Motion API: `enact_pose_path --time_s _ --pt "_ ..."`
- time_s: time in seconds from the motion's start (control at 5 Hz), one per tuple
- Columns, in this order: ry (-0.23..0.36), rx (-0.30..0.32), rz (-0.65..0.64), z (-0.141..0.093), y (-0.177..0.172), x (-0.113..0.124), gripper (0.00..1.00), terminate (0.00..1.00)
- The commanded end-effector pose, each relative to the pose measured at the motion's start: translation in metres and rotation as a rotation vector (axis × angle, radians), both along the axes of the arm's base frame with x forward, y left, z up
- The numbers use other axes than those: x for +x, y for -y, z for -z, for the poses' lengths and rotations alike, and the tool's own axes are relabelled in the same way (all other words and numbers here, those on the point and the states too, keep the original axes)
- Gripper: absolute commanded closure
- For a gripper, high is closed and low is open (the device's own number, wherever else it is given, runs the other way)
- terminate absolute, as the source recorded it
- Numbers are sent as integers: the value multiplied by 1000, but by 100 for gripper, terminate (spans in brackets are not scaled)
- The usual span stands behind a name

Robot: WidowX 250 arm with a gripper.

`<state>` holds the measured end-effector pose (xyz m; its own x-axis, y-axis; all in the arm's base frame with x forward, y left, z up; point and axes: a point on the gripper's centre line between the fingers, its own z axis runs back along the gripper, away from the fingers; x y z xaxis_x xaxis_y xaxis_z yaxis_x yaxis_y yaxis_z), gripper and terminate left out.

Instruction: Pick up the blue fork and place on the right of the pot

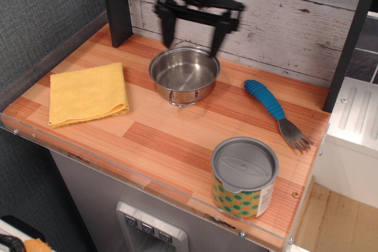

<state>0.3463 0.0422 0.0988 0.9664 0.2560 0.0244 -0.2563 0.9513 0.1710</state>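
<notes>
Blue fork [273, 112] right of pot [184, 75], near edge.

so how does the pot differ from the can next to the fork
The pot is open-topped, empty and bare shiny steel; the can is closed by a grey lid and wrapped in a green-orange patterned label. The pot is wider and shallower with wire loop handles; the can is taller and has none. The pot sits near the back wall, the can near the front edge. Both are round, upright and metal-looking.
</notes>
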Motion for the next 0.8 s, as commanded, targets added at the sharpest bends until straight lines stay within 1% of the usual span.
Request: enact_pose_path --time_s 0.0,0.2,0.4,0.6 --pt "101 92 170 -31 -52 31 0 0" --pt "95 115 217 -28 -70 36 0 0" --pt "123 86 241 -25 -90 24 0 0" --pt "123 86 241 -25 -90 24 0 100"
